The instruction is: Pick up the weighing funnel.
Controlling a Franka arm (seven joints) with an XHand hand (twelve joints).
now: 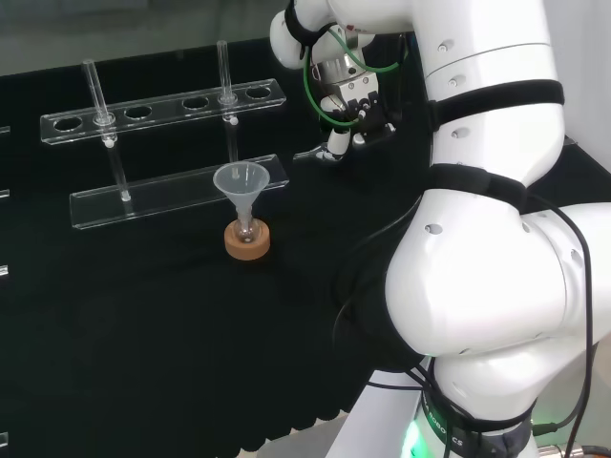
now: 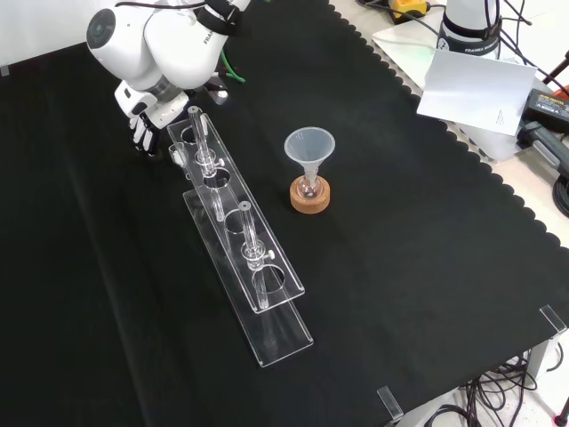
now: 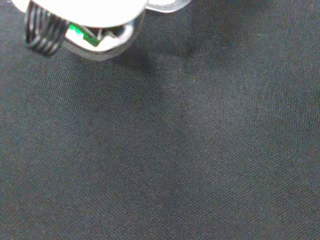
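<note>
In the head view, far left on the desk [image 1: 143, 315], stands the clear rack [image 1: 177, 196]. Next comes the funnel [image 1: 241, 179] over its cork ring [image 1: 247, 240]. Then I see 1 small clear piece, I think the weighing funnel [image 1: 307, 154], low by the cloth, just left of the hand [image 1: 351, 110]. I cannot tell if the hand is open, closed or touching it. I think the pick up is not done: grab and lift are left.

Black cloth [image 2: 427, 267] with a scalloped edge lies spread flat. In the front view, 1 white paper sheet [image 2: 471, 84] rests beyond it.
</note>
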